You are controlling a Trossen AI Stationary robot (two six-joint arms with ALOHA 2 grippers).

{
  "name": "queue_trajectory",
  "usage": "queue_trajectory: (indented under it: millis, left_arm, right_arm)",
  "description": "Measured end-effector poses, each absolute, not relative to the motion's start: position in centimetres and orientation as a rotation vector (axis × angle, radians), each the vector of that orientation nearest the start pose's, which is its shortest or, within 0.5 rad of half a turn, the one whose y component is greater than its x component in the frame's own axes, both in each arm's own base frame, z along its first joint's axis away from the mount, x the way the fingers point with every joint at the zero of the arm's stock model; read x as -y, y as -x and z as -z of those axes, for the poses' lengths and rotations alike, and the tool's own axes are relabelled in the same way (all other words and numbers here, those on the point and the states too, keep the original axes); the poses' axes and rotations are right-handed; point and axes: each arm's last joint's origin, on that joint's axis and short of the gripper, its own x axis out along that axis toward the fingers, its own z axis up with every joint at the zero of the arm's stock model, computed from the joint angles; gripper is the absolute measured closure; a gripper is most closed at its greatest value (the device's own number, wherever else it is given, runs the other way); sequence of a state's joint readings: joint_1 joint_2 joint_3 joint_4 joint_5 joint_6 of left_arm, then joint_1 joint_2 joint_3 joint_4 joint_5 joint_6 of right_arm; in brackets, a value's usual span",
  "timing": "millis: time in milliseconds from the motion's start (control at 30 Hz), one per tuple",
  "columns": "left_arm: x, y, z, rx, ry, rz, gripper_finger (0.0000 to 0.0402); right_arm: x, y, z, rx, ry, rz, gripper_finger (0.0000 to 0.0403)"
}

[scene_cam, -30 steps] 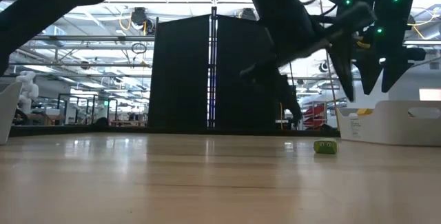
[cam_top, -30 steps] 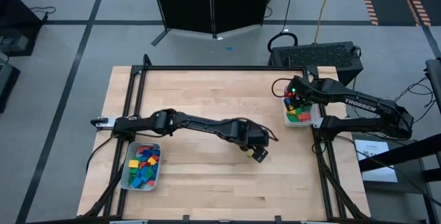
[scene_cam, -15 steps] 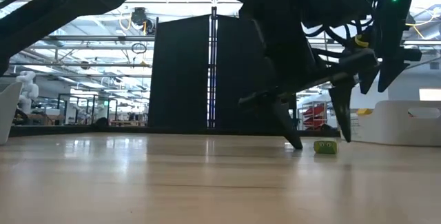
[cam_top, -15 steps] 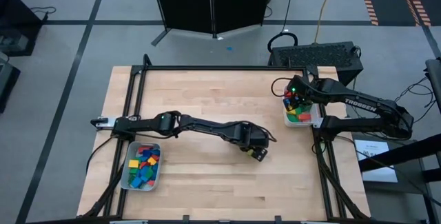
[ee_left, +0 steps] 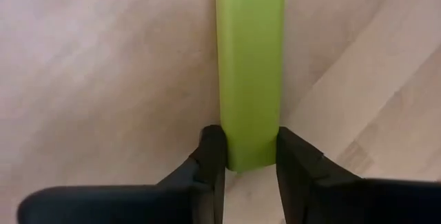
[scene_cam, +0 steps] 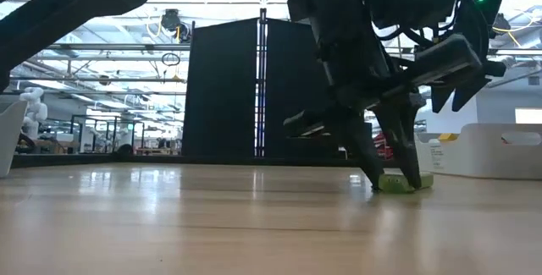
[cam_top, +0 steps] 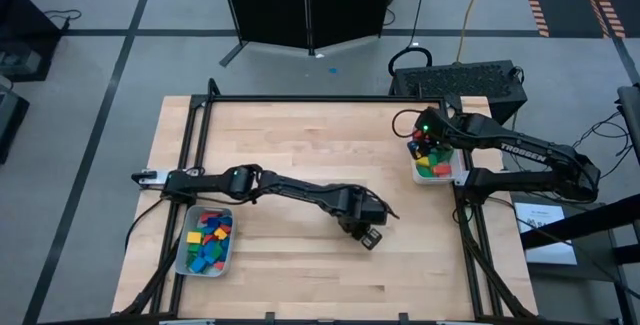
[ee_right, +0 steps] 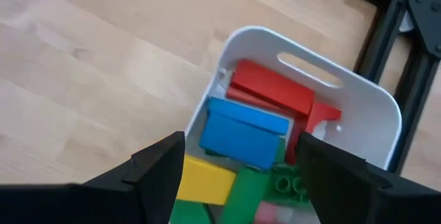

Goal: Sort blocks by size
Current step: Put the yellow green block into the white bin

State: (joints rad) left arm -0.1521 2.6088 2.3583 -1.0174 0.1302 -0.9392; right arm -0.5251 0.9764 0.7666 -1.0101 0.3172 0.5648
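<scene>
A long light-green block [ee_left: 249, 65] lies flat on the wooden table, right of its middle. My left gripper [cam_top: 370, 237] stands over it, shut on it, fingertips down at the tabletop [scene_cam: 398, 182]. My right gripper [cam_top: 425, 145] hangs open above the white tray [ee_right: 372, 114] at the table's right edge, with nothing between its fingers. That tray holds red, blue, yellow and green blocks [ee_right: 241, 131]. A second tray [cam_top: 180, 255] at the near left holds several more coloured blocks. My left gripper pinches the green block's two long sides [ee_left: 234, 151] between its two fingers, near one end of the bar. The fingers come steeply from above and lie across the bar. The block lies flat on the table, most of its length reaching out beyond the fingertips.
A black frame [cam_top: 300, 98] runs along the table's far edge and both sides. Bare wood spreads between the two trays. A dark cabinet [scene_cam: 254, 89] stands beyond the far edge.
My left gripper has come down to the table, shifting a little toward the near edge. Its fingers, wide apart on either side of the green block half a second ago, have shut on it. The block still lies on the table.
</scene>
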Motion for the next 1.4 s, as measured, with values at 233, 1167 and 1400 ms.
queue_trajectory:
  millis: [233,1167,1400]
  left_arm:
    - [5.3,-51.9,-17.5,-1.193,0.692,-0.418,0.0321]
    - [-0.2,-43.3,-44.6,-0.232,0.231,-0.627,0.0321]
    - [-2.0,-43.7,-44.3,-0.204,0.225,-0.726,0.0321]
  right_arm:
    - [9.1,-13.7,-25.2,-0.934,-0.555,1.037,0.0138]
    - [9.5,-14.8,-46.1,0.020,-0.561,0.297,0.0138]
    - [8.5,-15.7,-47.1,0.088,-0.378,0.232,0.0138]
